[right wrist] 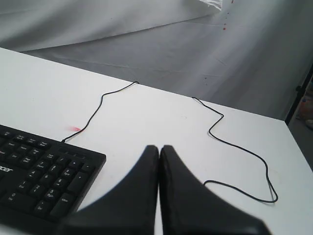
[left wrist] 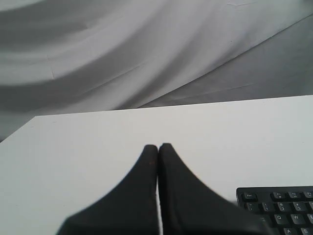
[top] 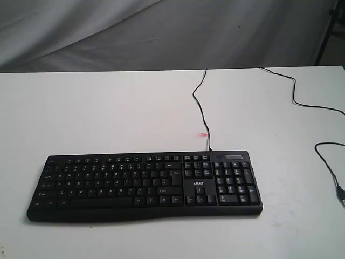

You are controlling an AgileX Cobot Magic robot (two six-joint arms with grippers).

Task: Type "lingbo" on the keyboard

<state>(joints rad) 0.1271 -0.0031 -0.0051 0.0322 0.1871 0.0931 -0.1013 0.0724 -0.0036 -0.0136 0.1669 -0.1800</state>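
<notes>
The wide black keyboard (top: 145,184) with white legends and an "acer" logo lies flat on the white table, near the front edge. Its thin black cable (top: 200,108) runs from its back edge toward the table's far side. Neither arm shows in the exterior view. In the left wrist view my left gripper (left wrist: 158,147) is shut with nothing in it, above bare table beside the keyboard's Esc corner (left wrist: 279,205). In the right wrist view my right gripper (right wrist: 159,148) is shut and empty, beside the keyboard's number-pad end (right wrist: 46,174).
A second black cable (top: 323,135) snakes over the table's right side and ends in a plug (top: 341,194) near the right edge. A small red mark (top: 202,134) lies on the table behind the keyboard. Grey cloth (top: 161,32) hangs behind the table.
</notes>
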